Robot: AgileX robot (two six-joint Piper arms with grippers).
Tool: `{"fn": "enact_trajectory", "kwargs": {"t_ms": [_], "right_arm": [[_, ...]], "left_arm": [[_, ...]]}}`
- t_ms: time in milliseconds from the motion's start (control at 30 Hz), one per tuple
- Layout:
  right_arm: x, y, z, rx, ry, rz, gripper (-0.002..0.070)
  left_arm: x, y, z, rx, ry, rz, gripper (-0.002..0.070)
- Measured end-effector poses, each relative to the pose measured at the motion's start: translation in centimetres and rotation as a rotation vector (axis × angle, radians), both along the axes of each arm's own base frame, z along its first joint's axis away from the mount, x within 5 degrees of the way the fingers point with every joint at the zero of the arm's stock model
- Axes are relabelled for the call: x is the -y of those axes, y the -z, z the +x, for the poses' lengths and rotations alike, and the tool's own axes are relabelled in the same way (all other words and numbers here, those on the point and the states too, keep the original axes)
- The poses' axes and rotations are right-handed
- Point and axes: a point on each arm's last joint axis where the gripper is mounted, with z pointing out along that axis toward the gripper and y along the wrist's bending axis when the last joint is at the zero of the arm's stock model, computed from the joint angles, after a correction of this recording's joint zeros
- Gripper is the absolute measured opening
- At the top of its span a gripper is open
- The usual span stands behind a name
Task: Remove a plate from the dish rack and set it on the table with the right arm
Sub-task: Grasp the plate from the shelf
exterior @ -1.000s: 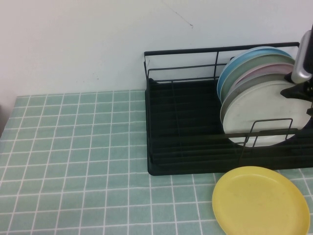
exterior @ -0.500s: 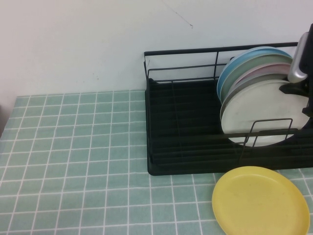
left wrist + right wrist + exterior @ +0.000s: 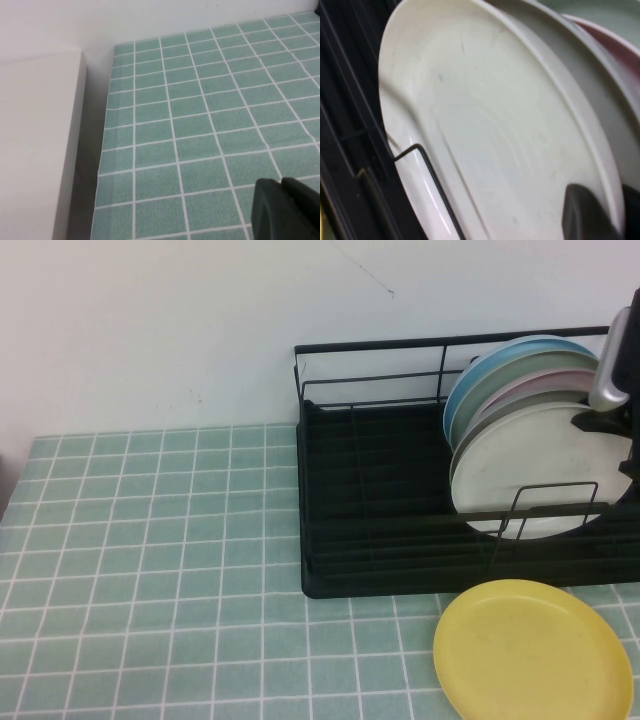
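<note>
The left gripper (image 3: 287,210) is parked over bare table (image 3: 150,540) at about 9 o'clock, well apart from the dish rack (image 3: 380,490) at 3 o'clock; it is closed. The plate (image 3: 525,475) stands on edge at the front of the stack in the rack's right end, behind the wire loop, with a yellow plate (image 3: 535,650) flat at 5 o'clock. The right gripper (image 3: 610,425) sits at the plate's right rim, one finger (image 3: 587,212) against its face, though a closed grip cannot be confirmed; the step appears to be grasping, and the next move calls for a firm pinch and a lift clear of the loop.
</note>
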Motion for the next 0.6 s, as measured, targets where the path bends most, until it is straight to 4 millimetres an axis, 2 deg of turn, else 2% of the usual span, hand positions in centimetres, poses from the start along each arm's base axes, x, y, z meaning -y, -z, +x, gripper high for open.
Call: {"fn": "enact_trajectory", "kwargs": {"t_ms": [267, 367, 600], "right_arm": [[0.0, -0.1, 0.0, -0.01, 0.02, 0.014, 0.01], [0.0, -1.2, -0.5, 0.003, 0.029, 0.023, 0.01], [0.1, -5.1, -2.8, 0.051, 0.062, 0.024, 0.0093]], "left_arm": [[0.0, 0.0, 0.0, 0.0, 0.0, 0.0, -0.0003], [0.0, 0.0, 0.0, 0.0, 0.0, 0.0, -0.0003], [0.0, 0.0, 0.0, 0.0, 0.0, 0.0, -0.0003]]}}
